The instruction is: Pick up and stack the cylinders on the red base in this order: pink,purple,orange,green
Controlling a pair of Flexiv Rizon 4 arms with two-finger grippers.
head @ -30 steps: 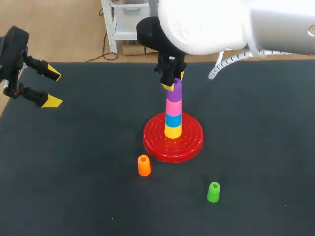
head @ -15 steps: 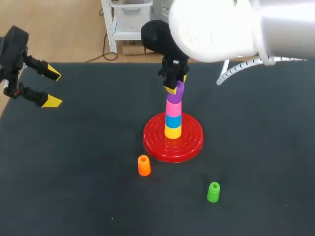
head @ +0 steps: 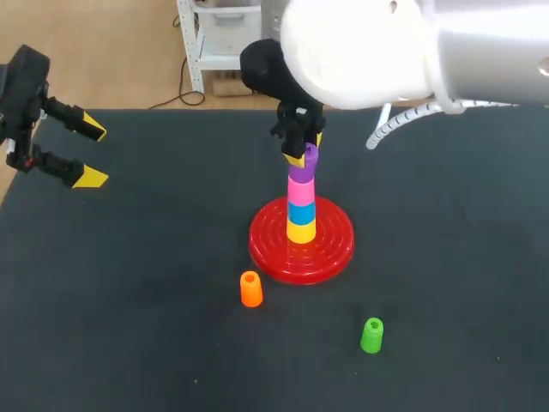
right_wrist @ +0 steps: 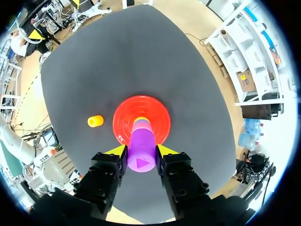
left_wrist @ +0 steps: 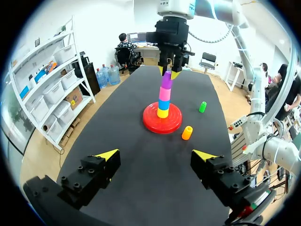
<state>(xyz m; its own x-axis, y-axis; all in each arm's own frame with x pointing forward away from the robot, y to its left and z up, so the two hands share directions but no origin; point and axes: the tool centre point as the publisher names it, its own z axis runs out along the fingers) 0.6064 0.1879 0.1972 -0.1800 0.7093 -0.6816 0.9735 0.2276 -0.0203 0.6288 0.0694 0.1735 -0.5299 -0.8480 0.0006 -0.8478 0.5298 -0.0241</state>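
A dark desk (head: 129, 300) fills the scene, and near its middle stands the red base (head: 336, 249), a round ridged disc. A column rises from the centre of the base: a yellow cylinder (head: 301, 229) at the bottom, a blue cylinder (head: 301, 209) on it, then the pink cylinder (head: 300, 186), and the purple cylinder (head: 307, 163) on top, set slightly out of line with the pink one below. The right arm comes in from above and behind the stack. The right gripper (right_wrist: 141, 151) is clamped on the purple cylinder, one yellow tip pressed against each side of it, as the right wrist view shows. Whether the purple piece is fully seated on the pink one cannot be made out. The orange cylinder (head: 250, 289) stands upright on the desk, open end up, near the base's front-left rim but not touching it. The green cylinder (head: 371, 335) stands upright further forward and to the right, well apart from the base and from the orange one. The left gripper (head: 92, 153) hangs over the desk's far-left edge with its fingers spread wide, well away from the stack.
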